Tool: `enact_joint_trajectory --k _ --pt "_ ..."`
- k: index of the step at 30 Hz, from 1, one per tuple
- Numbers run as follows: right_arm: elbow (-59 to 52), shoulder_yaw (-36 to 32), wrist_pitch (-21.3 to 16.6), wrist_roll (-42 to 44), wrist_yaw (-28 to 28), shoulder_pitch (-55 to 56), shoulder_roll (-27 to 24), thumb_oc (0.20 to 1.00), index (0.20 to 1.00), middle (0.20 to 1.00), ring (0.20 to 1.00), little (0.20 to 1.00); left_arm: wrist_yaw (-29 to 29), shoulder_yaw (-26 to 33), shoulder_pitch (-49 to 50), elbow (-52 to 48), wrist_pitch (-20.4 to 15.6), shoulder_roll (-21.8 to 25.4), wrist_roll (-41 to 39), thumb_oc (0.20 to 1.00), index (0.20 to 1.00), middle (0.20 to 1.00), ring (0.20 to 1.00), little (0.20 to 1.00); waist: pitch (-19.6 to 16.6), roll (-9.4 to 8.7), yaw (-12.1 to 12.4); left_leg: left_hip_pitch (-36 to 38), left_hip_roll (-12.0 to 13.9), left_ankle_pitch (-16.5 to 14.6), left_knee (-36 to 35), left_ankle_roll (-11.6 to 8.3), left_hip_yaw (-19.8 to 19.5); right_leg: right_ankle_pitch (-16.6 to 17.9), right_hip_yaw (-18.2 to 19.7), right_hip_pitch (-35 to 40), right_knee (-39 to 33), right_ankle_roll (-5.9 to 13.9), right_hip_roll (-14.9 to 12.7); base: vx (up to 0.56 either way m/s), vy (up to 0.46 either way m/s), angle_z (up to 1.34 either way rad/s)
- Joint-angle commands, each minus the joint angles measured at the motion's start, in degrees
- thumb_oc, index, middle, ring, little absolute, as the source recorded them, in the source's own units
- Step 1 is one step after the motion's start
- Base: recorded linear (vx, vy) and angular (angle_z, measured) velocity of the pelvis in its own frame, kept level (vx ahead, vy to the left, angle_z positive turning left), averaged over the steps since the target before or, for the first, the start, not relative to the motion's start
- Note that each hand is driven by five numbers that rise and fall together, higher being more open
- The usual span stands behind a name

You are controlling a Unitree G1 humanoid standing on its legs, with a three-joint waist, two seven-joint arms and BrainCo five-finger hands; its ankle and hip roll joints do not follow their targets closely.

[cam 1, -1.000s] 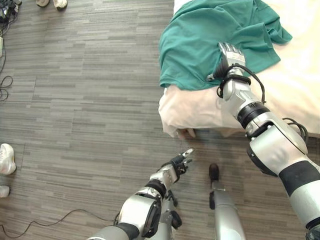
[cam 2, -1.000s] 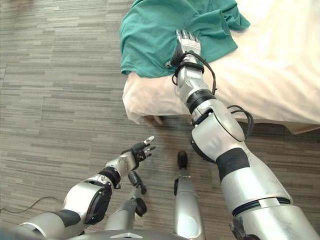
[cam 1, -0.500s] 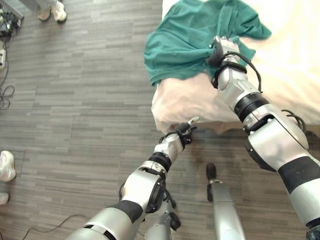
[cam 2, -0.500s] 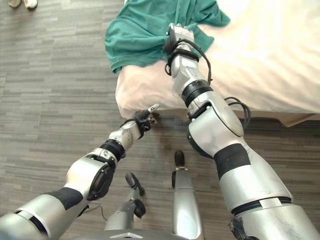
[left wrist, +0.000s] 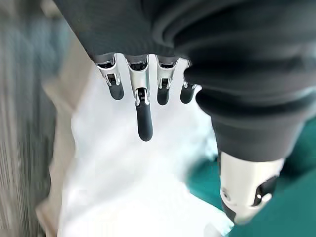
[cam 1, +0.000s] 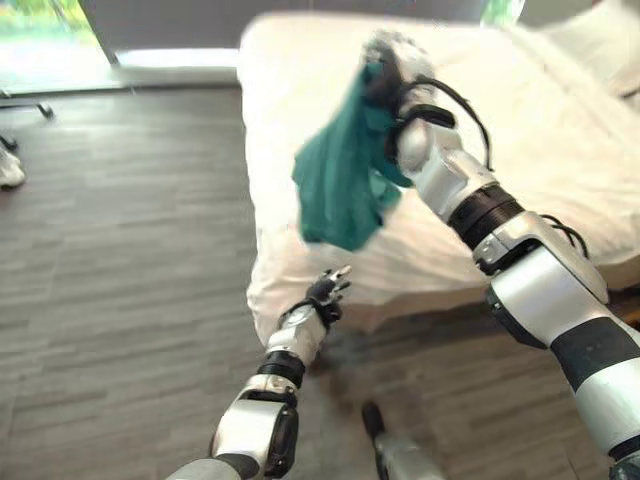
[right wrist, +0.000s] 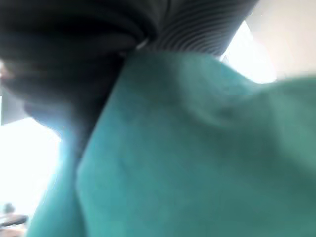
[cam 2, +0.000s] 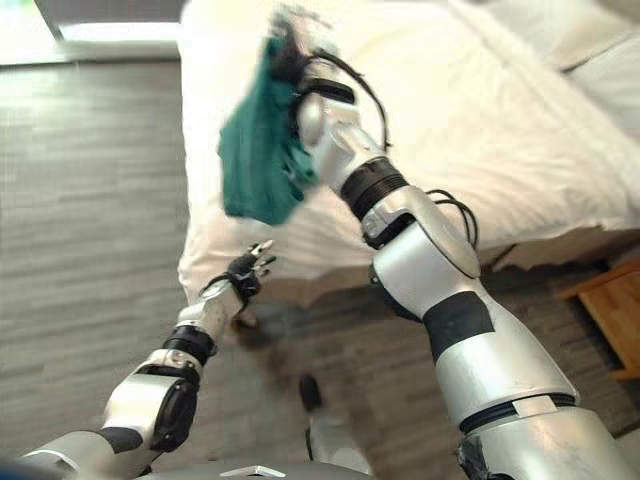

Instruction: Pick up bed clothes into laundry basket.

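A teal garment (cam 1: pixel 340 185) hangs in the air above the white bed (cam 1: pixel 560 140), bunched at its top in my right hand (cam 1: pixel 392 65), which is shut on it. Seen from the right wrist, the teal cloth (right wrist: pixel 197 148) lies right against the hand's dark cover. My left hand (cam 1: pixel 325 290) is open, fingers (left wrist: pixel 143 113) straight, low by the near corner of the bed and just under the hanging cloth, not touching it. In the left wrist view a bit of the teal cloth (left wrist: pixel 276 217) shows past the thumb.
Grey plank floor (cam 1: pixel 120 250) stretches to the left of the bed. A wooden bedside stand (cam 2: pixel 615 310) is at the right edge, below the bed. Pillows (cam 2: pixel 600 50) lie at the bed's far right. A shoe (cam 1: pixel 10 172) sits at the far left.
My right hand closed on the teal garment and lifted it off the bed; it now hangs free. The left hand rose toward the bed corner. The camera has tilted up.
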Motion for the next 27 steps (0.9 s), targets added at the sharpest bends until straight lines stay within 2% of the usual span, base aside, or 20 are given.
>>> enact_joint_trajectory --k 1,3,5,6,7,9,10,11,12,15,16,17,18,19,20,22,23,25,26,27 --pt "5.7 -0.86 -3.65 -0.19 -5.31 -10.42 0.23 0.2 0.2 0.2 0.2 0.2 -2.23 -2.39 -8.76 -0.99 -1.23 -0.2 -0.91 1.0 1.0 1.0 1.0 1.0 2.76 3.33 1.8 6.84 1.13 -1.58 -6.14 2.71 13.56 1.42 -4.89 0.24 -4.23 0.78 2.42 -0.37 0.225 -0.51" --pt "5.64 -0.93 -4.41 -0.43 -6.31 -10.14 0.35 0.2 0.2 0.2 0.2 0.2 -3.25 -3.87 -9.2 -3.85 -0.89 0.33 -0.85 1.0 1.0 1.0 1.0 1.0 3.03 2.64 1.94 5.99 1.38 -0.23 -6.14 3.58 15.26 1.7 -7.79 -1.18 -4.23 1.72 1.49 -0.4 0.178 -0.63" --pt "4.85 -0.63 -4.34 -1.3 -6.58 -9.9 0.69 0.2 0.2 0.2 0.2 0.2 -3.82 -4.7 -9.79 -5.12 -0.83 1.04 -1.0 1.0 1.0 1.0 1.0 1.0 3.86 2.87 1.94 4.97 2.54 0.95 -6.14 4.32 17.25 -1.2 -11.95 0.42 -4.23 1.74 1.51 -0.29 0.074 -0.61" --pt "4.81 -0.68 -4.32 -1.31 -6.57 -9.94 0.69 0.2 0.2 0.2 0.2 0.2 -3.8 -4.73 -9.79 -5.17 -0.8 1.1 -1.01 1.0 1.0 1.0 1.0 1.0 3.91 2.65 1.96 4.88 2.42 1.23 -6.14 4.31 17.31 -0.95 -11.81 0.28 -4.23 1.64 1.43 -0.36 0.087 -0.96" --pt "3.9 -1.58 -4.09 -2.52 -6.45 -8.95 2.26 0.2 0.2 0.2 0.2 0.2 -4.37 -5.66 -8.73 -6.68 -0.57 1.14 -1.02 1.0 1.0 1.0 1.0 1.0 4.36 2.59 2.79 4.03 3.45 2.13 -6.14 4.87 20.03 -2.67 -15.82 4.82 -4.23 0.49 1.1 -0.38 0.087 -0.76" --pt "2.77 -3.87 -4.98 -3.04 -7.22 -7.06 4.23 0.2 0.2 0.2 0.2 0.2 -4.46 -5.43 -7.12 -9.23 -0.48 1.1 -2.8 1.0 1.0 1.0 1.0 1.0 3.98 3.03 4.47 3.44 5.52 3.84 -6.14 4.99 25.08 -5.44 -21.69 10.88 -2.06 -0.05 -1.1 -0.43 0.131 -1.42" --pt "2.74 -3.92 -4.98 -3.05 -7.23 -7.01 4.24 0.2 0.2 0.2 0.2 0.2 -4.41 -5.51 -7.02 -9.33 -0.45 1.14 -2.84 1.0 1.0 1.0 1.0 1.0 3.98 2.91 4.59 3.4 5.5 4.07 -6.14 5.0 25.21 -5.29 -21.53 10.74 -2.01 -0.15 -1.09 -0.3 0.113 -1.7" --pt "2.31 -4.87 -5.42 -3.11 -7.26 -6.47 5.1 0.2 0.2 0.2 0.2 0.2 -4.27 -5.06 -6.78 -10.11 -0.52 0.94 -3.4 1.0 1.0 1.0 1.0 1.0 3.59 3.39 5.18 3.22 6.31 4.58 -6.14 5.12 27.57 -7.18 -24.35 12.71 -0.19 -0.11 -2.06 -0.12 0.041 -1.15" --pt "2.28 -4.89 -5.42 -3.12 -7.27 -6.43 5.12 0.2 0.2 0.2 0.2 0.2 -4.22 -5.1 -6.69 -10.22 -0.48 0.96 -3.43 1.0 1.0 1.0 1.0 1.0 3.62 3.32 5.28 3.24 6.33 4.75 -6.14 5.11 27.7 -7.15 -24.19 12.57 -0.03 -0.2 -2.05 -0.24 0.132 -1.26" --pt "-3.12 -8.54 -5.51 -3.02 -7.47 -3.03 6.37 0.2 0.2 0.2 0.2 0.2 -4.89 -5.49 -3.07 -13.44 0.53 0.25 -4.71 1.0 1.0 1.0 1.0 1.0 2.29 4.34 5.7 4.15 7.54 5.65 -6.14 4.85 35.18 -9.72 -31.84 18.61 2.76 -0.46 -4.53 -0.18 0.118 -1.1" --pt "-3.33 -8.58 -5.41 -3.04 -7.41 -2.85 6.33 0.2 0.2 0.2 0.2 0.2 -4.84 -5.61 -2.86 -13.6 0.58 0.27 -4.74 1.0 1.0 1.0 1.0 1.0 2.23 4.28 5.84 4.15 7.59 5.83 -6.14 4.86 35.32 -9.57 -31.71 18.53 2.7 -0.57 -4.47 -0.1 0.063 -1.11" --pt "-4.91 -9.28 -5.21 -3.24 -7.32 -2.52 6.47 0.2 0.2 0.2 0.2 0.2 -5.15 -5.84 -1.95 -14.36 0.86 -0.13 -4.91 1.0 1.0 1.0 1.0 1.0 1.82 4.53 5.43 4.49 7.67 5.84 -6.14 4.69 37.23 -9.81 -33.73 19.8 2.88 -0.34 -4.9 -0.12 0.069 -1.57" --pt "-9.56 -10.75 -4.55 -3.68 -6.82 -0.74 6.72 0.2 0.2 0.2 0.2 0.2 -5.45 -6.53 0.42 -16.42 1.33 -0.85 -5.45 1.0 1.0 1.0 1.0 1.0 0.89 4.91 4.98 5.93 8.02 5.47 -6.14 3.83 41.27 -9.74 -38.2 22.75 2.65 0.72 -6.06 -0.16 0.078 -1.63" --pt "-11.15 -11.1 -4.25 -4.15 -6.74 -0.3 6.82 0.2 0.2 0.2 0.2 0.2 -5.71 -6.55 1.08 -17.34 1.61 -1.34 -5.97 1.0 1.0 1.0 1.0 1.0 0.5 5.09 4.61 6.57 8.27 5.75 -6.14 3.56 43.53 -9.15 -40.46 23.57 2.2 0.77 -6.68 -0.22 0.023 -1.86" --pt "-12.58 -11.23 -4.57 -4.88 -7.26 -0.15 6.57 0.2 0.2 0.2 0.2 0.2 -6.33 -6.27 1.42 -18.02 1.73 -2.12 -6.77 1.0 1.0 1.0 1.0 1.0 -0.06 5.34 3.96 7.33 8.79 6.39 -6.14 3.1 47.04 -8.42 -44.84 24.36 2.09 0.92 -7.61 -0.18 -0.011 -1.72" --pt "-12.88 -11.28 -4.42 -4.78 -7.21 0.53 6.19 0.2 0.2 0.2 0.2 0.2 -6.57 -6.58 2.0 -18.65 2.19 -2.18 -7.18 1.0 1.0 1.0 1.0 1.0 -0.27 5.35 4.29 7.87 8.78 6.49 -6.14 2.83 47.99 -7.75 -45.07 24.96 1.04 0.88 -7.44 -0.12 -0.038 -1.81" --pt "-14.47 -11.61 -4.43 -4.8 -6.47 -1.14 5.22 0.2 0.2 0.2 0.2 0.2 -7.43 -7.3 2.73 -20.79 2.43 -3.34 -7.99 1.0 1.0 1.0 1.0 1.0 -1.04 5.64 3.61 8.7 9.23 7.45 -6.14 2.07 51.74 -7.31 -48.3 25.57 0.43 1.35 -7.41 -0.1 -0.102 -1.45" --pt "-16.2 -11.86 -4.54 -4.81 -5.69 -1.25 5.07 0.2 0.2 0.2 0.2 0.2 -7.64 -7.79 3.26 -21.46 2.28 -3.59 -7.92 1.0 1.0 1.0 1.0 1.0 -1.33 5.76 3.12 8.77 9.41 7.8 -6.14 1.77 52.44 -7.47 -48.26 25.79 -0.3 1.64 -6.76 -0.07 -0.144 -1.16" --pt "-19.55 -13.18 -3.98 -5.22 -4.37 -0.57 4.54 0.2 0.2 0.2 0.2 0.2 -6.67 -7.99 3.23 -22.05 1.58 -4.12 -8.66 1.0 1.0 1.0 1.0 1.0 -1.69 6.07 2.02 9.29 10.31 8.88 -6.11 0.78 53.88 -8.23 -47.4 25.62 -3.51 1.29 -4.58 -0.05 -0.214 -1.13" --pt "-21.02 -13.26 -3.49 -5.47 -3.91 -0.52 3.98 0.2 0.2 0.2 0.2 0.2 -6.11 -7.82 3.19 -22.37 1.22 -4.22 -9.07 1.0 1.0 1.0 1.0 1.0 -1.8 6.26 1.58 9.55 10.67 9.42 -6.02 0.23 54.69 -8.93 -46.63 25.13 -3.95 1.05 -3.89 -0.07 -0.299 -1.21"
